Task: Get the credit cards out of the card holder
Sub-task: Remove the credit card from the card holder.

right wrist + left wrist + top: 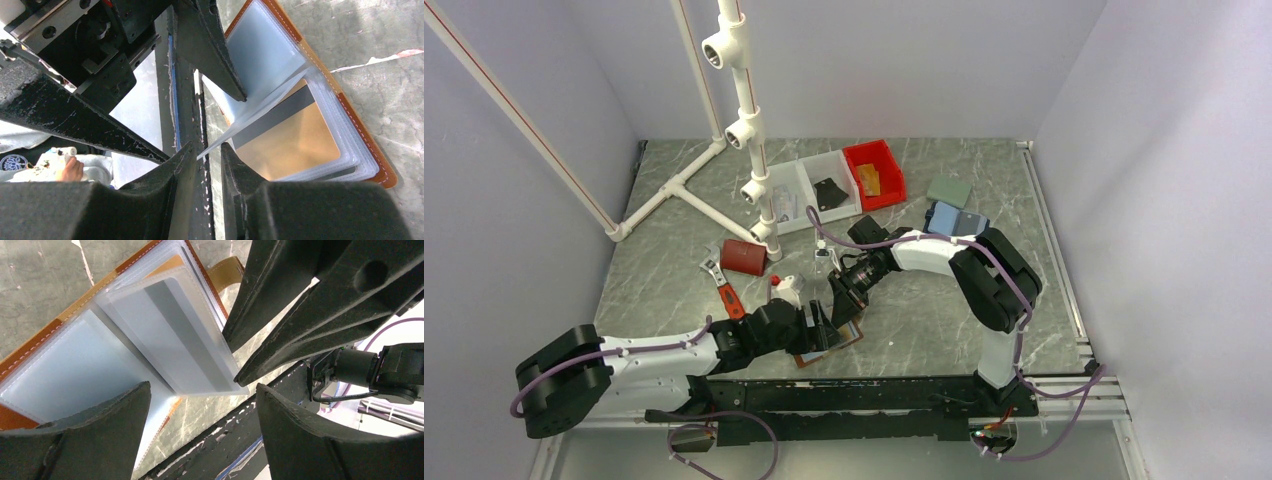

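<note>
**Q:** Where is the card holder?
**A:** The card holder [382, 172] lies open on the table [924, 320], close to the near edge where the two arms meet. Its brown cover is flat and its plastic pages are fanned.

**Q:** Right gripper?
**A:** The right gripper [206, 150] is narrow, its jaws still part open around the free edge of one clear sleeve [165, 340]. That sleeve is lifted at a slant off the stack. A pale grey card [185, 330] with a darker stripe sits inside it (not drawn out).

**Q:** Left gripper?
**A:** The left gripper [202, 390] is spread wide with nothing between its fingers. It hangs just over the open pages beside the lifted sleeve. Whether it touches the holder, I cannot tell.

**Q:** Other cards?
**A:** A gold card [295, 137] with a dark stripe sits in the top page of the flat stack, under the lifted sleeve.
</note>
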Controlling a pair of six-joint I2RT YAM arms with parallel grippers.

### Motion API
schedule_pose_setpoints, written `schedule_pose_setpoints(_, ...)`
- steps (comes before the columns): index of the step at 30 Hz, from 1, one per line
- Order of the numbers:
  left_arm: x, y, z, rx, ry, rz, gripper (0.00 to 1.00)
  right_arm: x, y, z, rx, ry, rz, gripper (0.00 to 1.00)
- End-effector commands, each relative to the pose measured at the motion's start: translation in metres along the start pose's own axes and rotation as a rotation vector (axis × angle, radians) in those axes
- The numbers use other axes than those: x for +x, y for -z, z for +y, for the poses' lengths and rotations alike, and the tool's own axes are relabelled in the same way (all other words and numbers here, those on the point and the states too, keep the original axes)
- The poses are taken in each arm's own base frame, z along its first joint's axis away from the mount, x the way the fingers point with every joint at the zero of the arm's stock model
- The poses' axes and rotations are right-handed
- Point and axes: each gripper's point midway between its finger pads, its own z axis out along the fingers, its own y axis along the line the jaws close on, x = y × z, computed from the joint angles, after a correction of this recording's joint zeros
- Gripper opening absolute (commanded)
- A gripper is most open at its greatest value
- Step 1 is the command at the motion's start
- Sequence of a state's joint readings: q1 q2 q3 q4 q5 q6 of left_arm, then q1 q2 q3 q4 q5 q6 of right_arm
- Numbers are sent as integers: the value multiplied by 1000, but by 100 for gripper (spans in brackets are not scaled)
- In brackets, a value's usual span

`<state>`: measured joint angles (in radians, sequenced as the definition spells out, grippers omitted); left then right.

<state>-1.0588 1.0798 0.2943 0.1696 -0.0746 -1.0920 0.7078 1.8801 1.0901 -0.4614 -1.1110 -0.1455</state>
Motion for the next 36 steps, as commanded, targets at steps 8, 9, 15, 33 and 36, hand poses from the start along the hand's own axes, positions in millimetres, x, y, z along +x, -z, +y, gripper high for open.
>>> schedule_pose_setpoints(8,-12,4,1,-10,51,-67,62,-11,0,8,-40,45,-18,32)
schedule_pose_setpoints(9,-12,5,2,-10,53,-69,59,-11,0,7,-40,45,-18,33)
schedule_pose_setpoints(15,-13,11,5,-9,58,-80,55,-11,0,7,-37,46,-15,36)
schedule_pose_setpoints(33,-7,13,6,12,52,-60,51,-12,1,3,-10,49,-13,40)
schedule_pose_setpoints(36,-7,14,7,6,64,-64,51,-12,1,4,-13,58,-11,41)
